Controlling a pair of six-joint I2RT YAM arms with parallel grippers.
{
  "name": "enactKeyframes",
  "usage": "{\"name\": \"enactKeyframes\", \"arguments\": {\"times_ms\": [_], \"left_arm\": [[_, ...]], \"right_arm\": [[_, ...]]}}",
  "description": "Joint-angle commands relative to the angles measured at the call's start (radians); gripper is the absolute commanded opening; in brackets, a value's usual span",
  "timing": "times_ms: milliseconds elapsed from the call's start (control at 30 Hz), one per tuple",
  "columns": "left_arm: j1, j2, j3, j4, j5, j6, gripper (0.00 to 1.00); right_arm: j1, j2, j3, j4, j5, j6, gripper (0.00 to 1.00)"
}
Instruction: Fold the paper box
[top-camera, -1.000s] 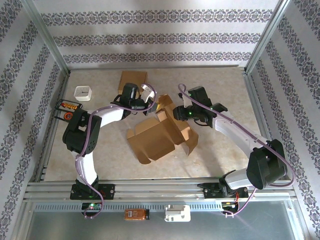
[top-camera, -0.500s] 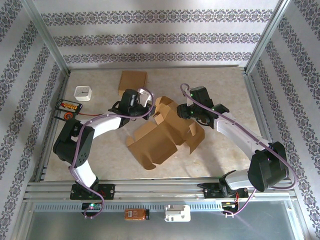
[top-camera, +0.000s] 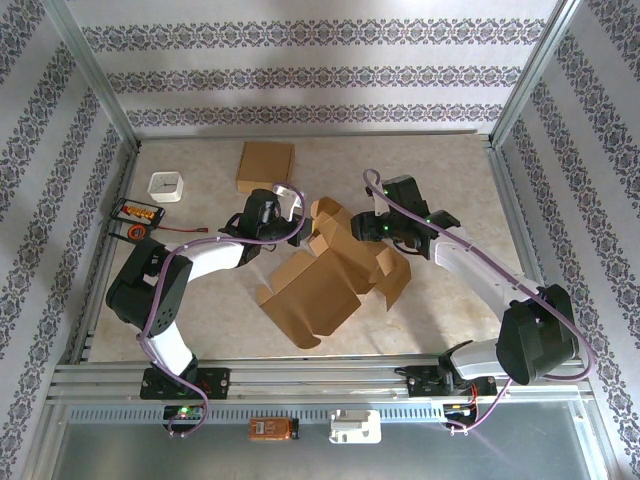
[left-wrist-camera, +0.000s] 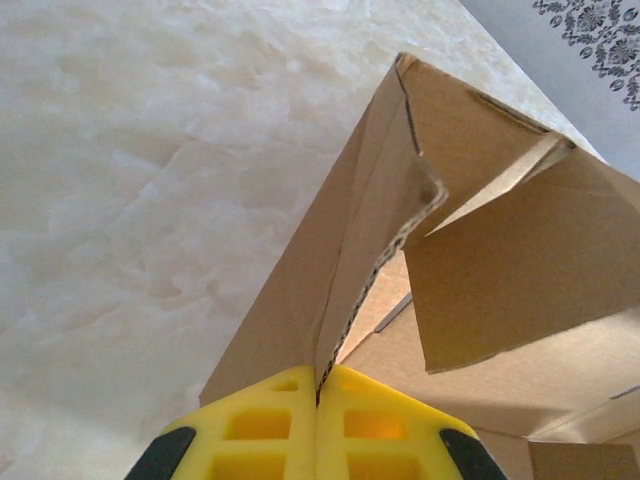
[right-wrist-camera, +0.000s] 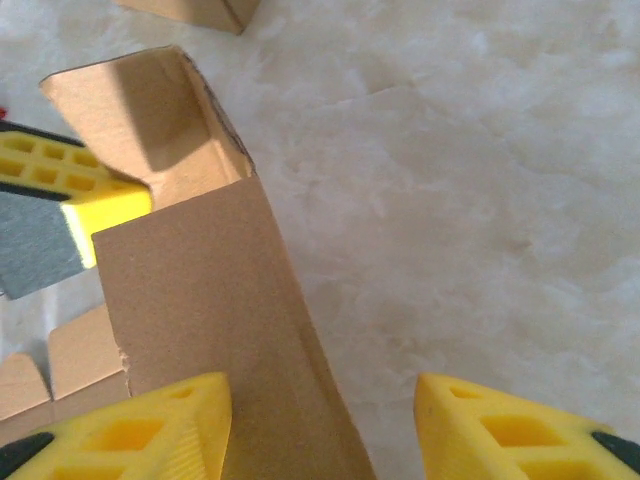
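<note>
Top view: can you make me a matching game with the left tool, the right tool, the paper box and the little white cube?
Things:
1 left tool
2 right tool
3 paper box
4 white cube

States or places:
A open
B near the left edge of the table
C shut on the box's flap
D brown, in the middle of the table

Pairs: 1-C; 2-A; 3-D; 4-B
</note>
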Motion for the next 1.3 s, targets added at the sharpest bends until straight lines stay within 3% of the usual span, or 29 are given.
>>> {"name": "enactKeyframes", "arguments": {"times_ms": [0, 167, 600, 867, 1267], "left_arm": [[-0.01, -0.02, 0.027, 0.048, -0.018, 0.064, 0.0], [-0.006, 0.005, 0.044, 0.021, -0.037, 0.115, 0.0], [-0.006, 0.054, 0.064, 0.034, -0.034, 0.15, 0.0], [-0.007, 0.051, 0.064, 0.04, -0.035, 0.156, 0.0], [-0.006, 0.035, 0.073, 0.04, -0.007, 0.15, 0.0]], "right_arm": [[-0.021, -0.014, -0.005, -0.03, -0.136, 0.007, 0.57], [-0.088, -0.032, -0.034, 0.045, -0.324, 0.111, 0.63], [-0.161, -0.019, -0.071, 0.092, -0.544, 0.151, 0.87], [-0.165, 0.037, -0.078, 0.08, -0.524, 0.147, 0.68], [-0.161, 0.081, -0.062, 0.09, -0.517, 0.149, 0.53]]}}
